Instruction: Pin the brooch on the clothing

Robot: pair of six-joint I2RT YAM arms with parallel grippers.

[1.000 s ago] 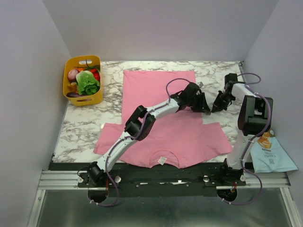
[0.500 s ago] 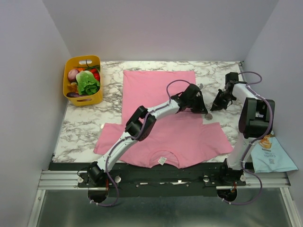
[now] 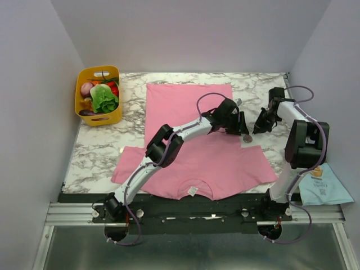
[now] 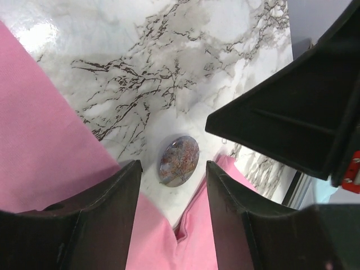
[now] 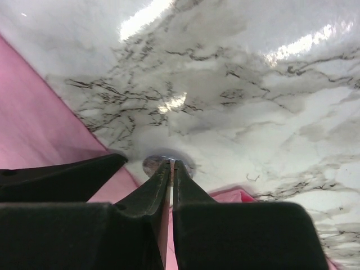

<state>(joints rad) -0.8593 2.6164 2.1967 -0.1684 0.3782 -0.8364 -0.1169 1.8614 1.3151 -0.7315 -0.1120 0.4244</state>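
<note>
Covering much of the marble table [image 3: 264, 84], the clothing [image 3: 185, 107], a pink T-shirt, lies flat with its white-labelled neckline at the near edge. The left arm [image 3: 185, 132] stretches long and low from below the neckline diagonally over the shirt's body to the shirt's right edge. The right arm [image 3: 304, 140] stands folded well off the shirt's right sleeve, with its forearm doubled back toward that same edge.

The left gripper [image 3: 242, 129] hangs at the shirt's right edge, jaws spread wide and holding nothing. In the left wrist view its two dark fingers [image 4: 101, 208] frame the brooch on the marble. The right gripper [image 3: 259, 128] points down just beyond the shirt's edge, facing the left one; its fingers [image 5: 152, 197] are pressed together with only a hairline slit between them, nothing caught there.

The brooch [image 4: 179, 160], a small mottled grey-brown disc, lies flat on the marble just off the shirt's right edge, in the notch above the right sleeve. It sits between the left gripper's open fingers, ahead of their tips, and its rim peeks out behind the right gripper's closed tips.
</note>
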